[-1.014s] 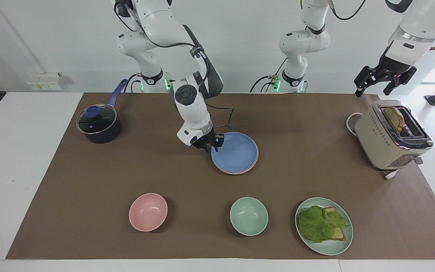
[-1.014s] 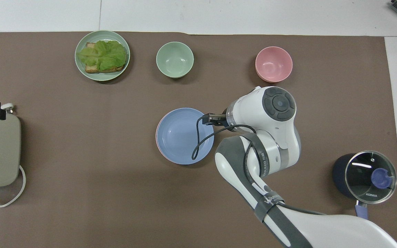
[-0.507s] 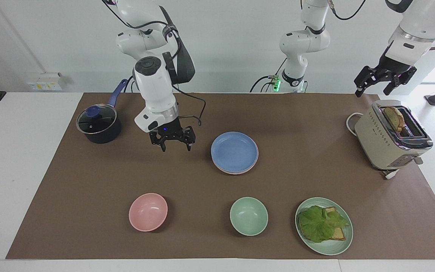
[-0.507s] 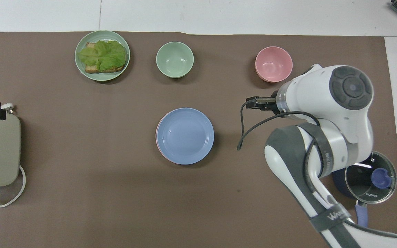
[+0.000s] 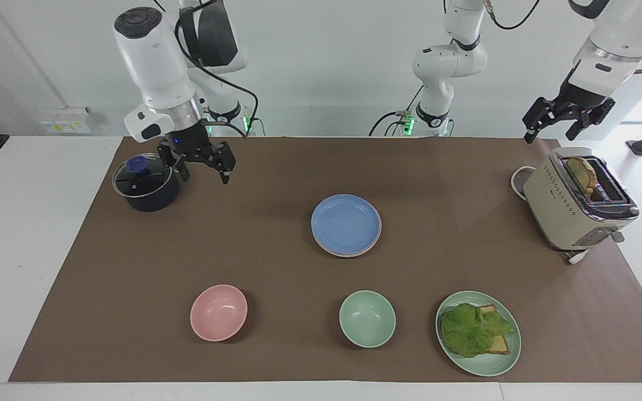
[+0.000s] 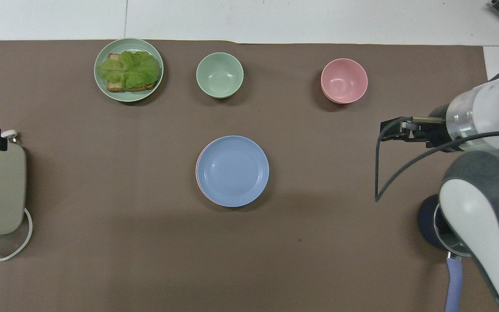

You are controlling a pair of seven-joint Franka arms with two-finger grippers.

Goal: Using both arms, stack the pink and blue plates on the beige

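Beige plate hidden under blue plate (image 5: pixel 346 224), pink plate (image 6: pixel 198 173) only a rim sliver, saucepan (image 6: pixel 429 221) mostly covered overhead

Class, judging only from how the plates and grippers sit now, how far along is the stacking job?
Done: the blue plate tops a stack mid-table, with a pink plate rim showing beneath it; the beige plate cannot be seen. In hand: nothing. The right gripper hangs open beside the saucepan, and the left gripper waits open over the toaster. Left: apparently nothing.
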